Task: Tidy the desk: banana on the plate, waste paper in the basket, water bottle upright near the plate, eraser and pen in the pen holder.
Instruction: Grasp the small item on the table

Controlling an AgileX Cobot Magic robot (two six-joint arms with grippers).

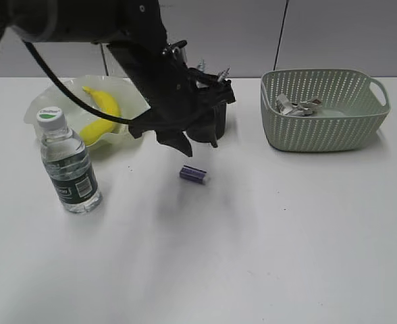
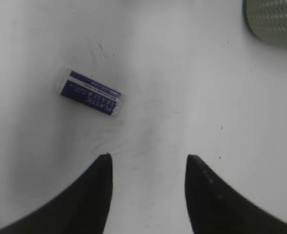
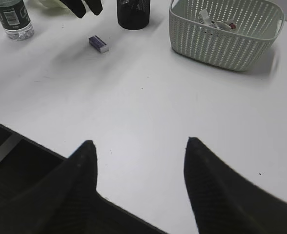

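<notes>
A yellow banana (image 1: 102, 113) is lying in the wavy green plate (image 1: 42, 102), the bottle (image 1: 68, 164) is standing upright just before it, crumpled paper (image 1: 298, 105) is sitting in the basket (image 1: 323, 128), and a purple eraser (image 1: 193, 174) is lying flat on the desk (image 1: 266, 243) near the black mesh holder (image 3: 133, 13).

A: Layout?
B: Banana (image 1: 101, 115) on plate (image 1: 43, 108), desk's (image 1: 252, 256) far-left corner. Water bottle (image 1: 67, 162) upright, just in front of plate.
A: Rest?
B: Eraser (image 1: 192, 174) lies mid-desk, below left gripper (image 1: 200, 143). Pen holder (image 1: 210, 120) mostly hidden behind it. Waste paper (image 1: 297, 105) in basket (image 1: 323, 128), far-right.
</notes>
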